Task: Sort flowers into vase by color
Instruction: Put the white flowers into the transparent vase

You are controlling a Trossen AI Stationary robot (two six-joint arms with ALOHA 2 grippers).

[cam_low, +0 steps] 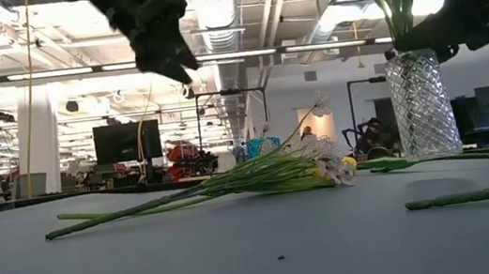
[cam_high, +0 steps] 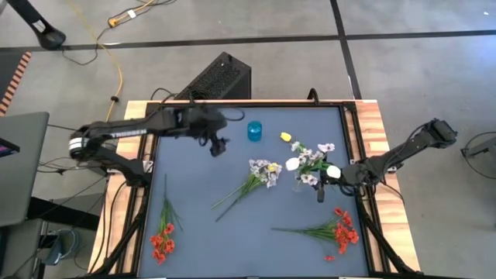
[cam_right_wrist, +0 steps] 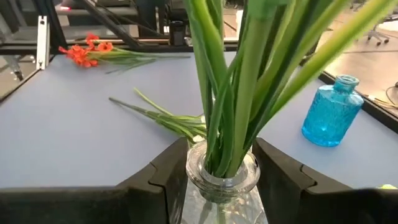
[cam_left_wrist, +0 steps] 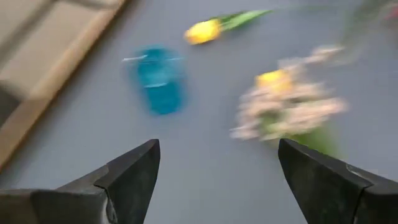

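The only writing in sight is pale lettering along the left arm (cam_high: 116,132) in the overhead view, too small to read with certainty.

Nearest the front edge of the grey-blue table (cam_high: 232,240) lie two bunches of red flowers: one at the front left (cam_high: 162,236), one at the front right (cam_high: 337,230), both flat with green stems.

Further in, toward the right side, the right gripper (cam_right_wrist: 217,180) is clamped around the neck of a clear cut-glass vase (cam_low: 421,102). Its two dark fingers (cam_right_wrist: 163,174) press against either side of the glass. The vase is held upright just off the table and holds a cluster of green stems (cam_right_wrist: 239,87); from overhead, white tulips and pale lilac-white sprays (cam_high: 310,164) spread above it.

Just beside the vase, toward the table's middle, a bunch of pale sprays with one yellow tulip (cam_high: 260,175) lies flat, stems pointing to the front left.

Further back, a small blue glass bottle (cam_high: 255,130) stands upright with nothing in it. A single yellow tulip (cam_high: 286,136) lies near it, on the side toward the vase.

The left gripper (cam_high: 218,146) hangs above the table at the back, just left of the blue bottle, its fingers (cam_left_wrist: 134,171) spread wide apart and holding nothing.
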